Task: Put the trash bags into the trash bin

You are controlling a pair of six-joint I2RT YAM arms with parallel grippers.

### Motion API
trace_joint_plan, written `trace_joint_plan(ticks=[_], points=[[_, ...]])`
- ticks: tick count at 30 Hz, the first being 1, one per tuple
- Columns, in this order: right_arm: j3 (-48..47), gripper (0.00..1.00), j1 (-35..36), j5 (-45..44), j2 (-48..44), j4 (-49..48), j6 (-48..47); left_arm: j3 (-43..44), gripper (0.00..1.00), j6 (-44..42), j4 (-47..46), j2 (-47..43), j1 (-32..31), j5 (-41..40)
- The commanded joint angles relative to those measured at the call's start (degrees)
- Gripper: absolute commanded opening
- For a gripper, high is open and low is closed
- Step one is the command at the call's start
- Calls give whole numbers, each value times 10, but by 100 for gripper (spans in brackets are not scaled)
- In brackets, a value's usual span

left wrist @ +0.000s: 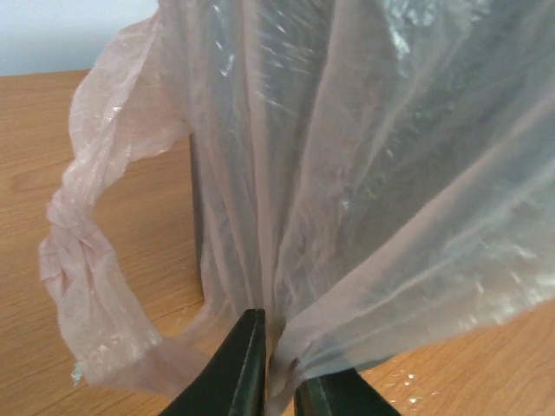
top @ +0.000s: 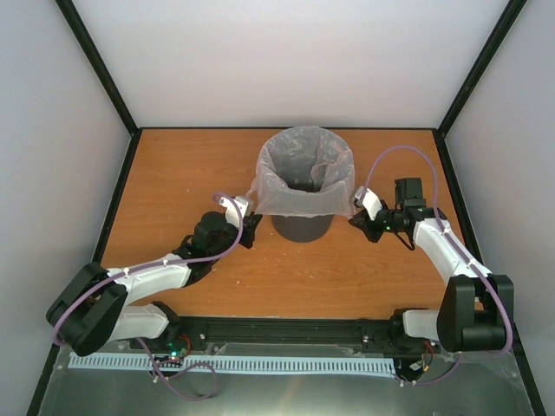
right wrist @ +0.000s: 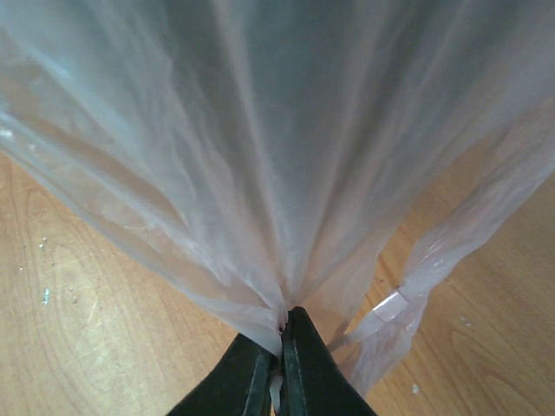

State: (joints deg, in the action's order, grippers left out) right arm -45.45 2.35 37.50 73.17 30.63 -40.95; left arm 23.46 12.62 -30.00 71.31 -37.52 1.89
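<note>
The pale-pink translucent trash bag (top: 305,173) lines the dark grey trash bin (top: 302,227) at the table's middle back, its mouth open and folded over the rim. My left gripper (top: 252,227) is shut on the bag's lower left hem; in the left wrist view (left wrist: 279,364) the film (left wrist: 364,173) is pinched between the fingers, with a handle loop (left wrist: 69,251) hanging at left. My right gripper (top: 357,222) is shut on the right hem; in the right wrist view (right wrist: 279,347) the bag (right wrist: 277,130) fans out from the fingertips.
The orange wooden table (top: 173,173) is walled by white panels on three sides. A black rail (top: 286,329) runs along the near edge between the arm bases. Purple cables loop over both arms.
</note>
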Motion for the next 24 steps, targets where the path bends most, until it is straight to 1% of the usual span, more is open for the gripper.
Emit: trace_joint_plan(ticks=[1,2,3,4,5,6,8,10,15,19,20,21,24], points=[[5,7,3,25,20,40,-25,6,18,13,6,-18,-5,41],[6,8,3,26,19,44,-28,5,23,14,11,-21,-5,49],[7,13,3,27,14,48,-31,4,26,15,13,-25,-5,59],[10,21,3,26,6,50,-34,-1,31,16,10,-29,-5,70],[14,32,3,25,-3,49,-34,-10,36,19,4,-33,-5,80],[18,39,3,24,-12,49,-33,-19,40,24,-4,-35,-5,85],[21,44,2,23,-31,58,-36,-33,46,34,-11,-44,-5,95],[17,47,0,17,-50,71,-37,-43,50,42,-9,-64,-5,108],[-2,54,-8,-6,-102,110,-31,-62,54,51,15,-156,-5,124],[-38,55,-18,15,-109,172,-29,-74,55,62,6,-235,-5,110],[-46,55,-22,28,-112,185,-29,-73,55,68,5,-251,-5,99],[-54,55,-24,43,-116,197,-29,-69,56,81,11,-264,-5,72],[-77,56,-29,84,-121,223,-18,-41,56,129,51,-282,0,-39]])
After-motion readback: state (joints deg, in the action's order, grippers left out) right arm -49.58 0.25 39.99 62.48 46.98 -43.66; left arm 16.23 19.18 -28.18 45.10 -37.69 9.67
